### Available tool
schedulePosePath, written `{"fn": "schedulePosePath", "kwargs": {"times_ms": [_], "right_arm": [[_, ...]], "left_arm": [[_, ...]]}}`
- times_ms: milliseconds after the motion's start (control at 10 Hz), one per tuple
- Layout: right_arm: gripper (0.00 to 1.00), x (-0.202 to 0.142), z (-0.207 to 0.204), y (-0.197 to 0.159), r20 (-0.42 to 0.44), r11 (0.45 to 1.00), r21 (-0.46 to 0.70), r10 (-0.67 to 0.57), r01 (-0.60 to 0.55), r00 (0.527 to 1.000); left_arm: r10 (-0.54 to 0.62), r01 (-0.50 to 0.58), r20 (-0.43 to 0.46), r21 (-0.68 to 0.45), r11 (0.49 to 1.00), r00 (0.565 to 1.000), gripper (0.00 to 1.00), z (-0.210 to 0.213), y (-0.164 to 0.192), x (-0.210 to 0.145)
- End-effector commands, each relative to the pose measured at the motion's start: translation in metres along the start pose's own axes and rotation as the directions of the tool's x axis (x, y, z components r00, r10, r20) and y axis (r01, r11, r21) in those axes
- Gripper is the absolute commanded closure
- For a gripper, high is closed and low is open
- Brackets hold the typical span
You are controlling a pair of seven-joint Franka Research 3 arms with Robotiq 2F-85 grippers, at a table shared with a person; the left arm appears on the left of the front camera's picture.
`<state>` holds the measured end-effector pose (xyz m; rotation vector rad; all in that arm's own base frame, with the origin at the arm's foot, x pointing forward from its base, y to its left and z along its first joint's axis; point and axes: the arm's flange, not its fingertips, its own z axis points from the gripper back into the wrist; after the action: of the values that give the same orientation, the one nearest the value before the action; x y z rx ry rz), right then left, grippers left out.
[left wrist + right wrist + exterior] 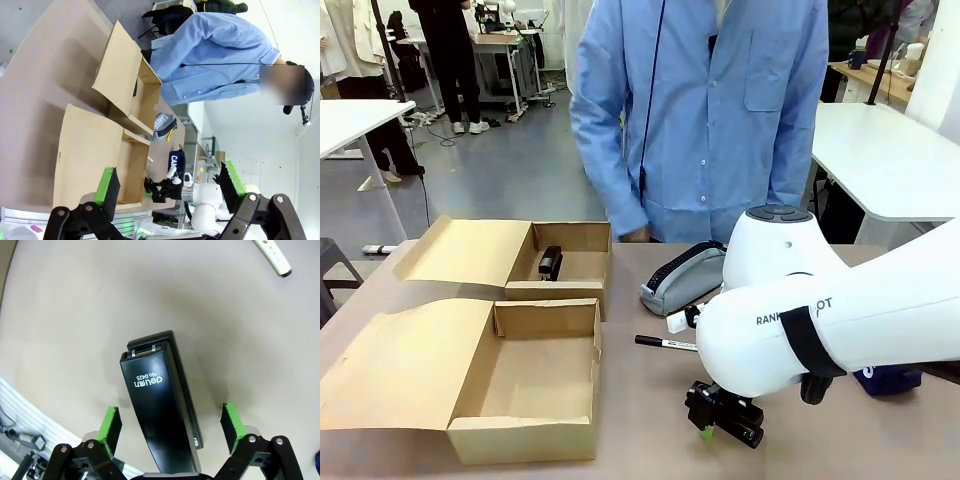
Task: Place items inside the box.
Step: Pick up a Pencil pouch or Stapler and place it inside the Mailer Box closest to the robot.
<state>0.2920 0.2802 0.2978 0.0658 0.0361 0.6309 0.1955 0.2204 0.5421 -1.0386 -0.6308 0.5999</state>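
Two green pads of the right pincer (170, 422) stand wide open, one on each side of a black stapler (157, 405) lying on the table (75, 315). They do not touch it. A pen (272, 256) lies farther ahead. The left pincer (170, 187) is open too, holding nothing, with a box (132, 167) far below it.

The stapler (157, 405) is shining like smooth black plastic, with little metal bits. The boxes (525, 440) are looking like dull brown cardboard. The counter (640, 430) is looking smooth and matt. The pouch (682, 278) is looking like grey cloth.
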Motion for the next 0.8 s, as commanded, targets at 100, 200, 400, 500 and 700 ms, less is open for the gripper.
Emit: {"fn": "schedulePosePath", "kwargs": {"times_ms": [100, 200, 400, 500, 700], "right_arm": [[0.24, -0.0321, -0.0135, -0.0039, -0.014, 0.998, -0.041, -0.038, 0.037, 0.999], [0.59, -0.0334, -0.0132, -0.0038, -0.022, 0.999, -0.042, -0.031, 0.030, 0.999], [1.00, -0.0322, -0.0139, -0.0040, -0.029, 0.999, -0.041, -0.032, 0.031, 0.999], [1.00, -0.0339, -0.0134, -0.0044, -0.036, 0.999, -0.040, -0.031, 0.030, 0.999], [0.95, -0.0346, -0.0124, -0.0050, -0.042, 0.999, -0.038, -0.032, 0.030, 0.999]], "left_arm": [[-0.013, 0.013, 0.003, -0.015, 1.000, 1.000, 0.00, 0.0001, 0.0000, -0.0015], [-0.013, 0.013, 0.003, -0.015, 1.000, 1.000, 0.00, 0.0001, 0.0000, -0.0015], [-0.013, 0.013, 0.003, -0.015, 1.000, 1.000, 0.00, 0.0001, 0.0000, -0.0015], [-0.013, 0.013, 0.003, -0.015, 1.000, 1.000, 0.00, 0.0001, 0.0000, -0.0015], [-0.013, 0.013, 0.003, -0.015, 1.000, 1.000, 0.00, 0.0001, 0.0000, -0.0015]]}}
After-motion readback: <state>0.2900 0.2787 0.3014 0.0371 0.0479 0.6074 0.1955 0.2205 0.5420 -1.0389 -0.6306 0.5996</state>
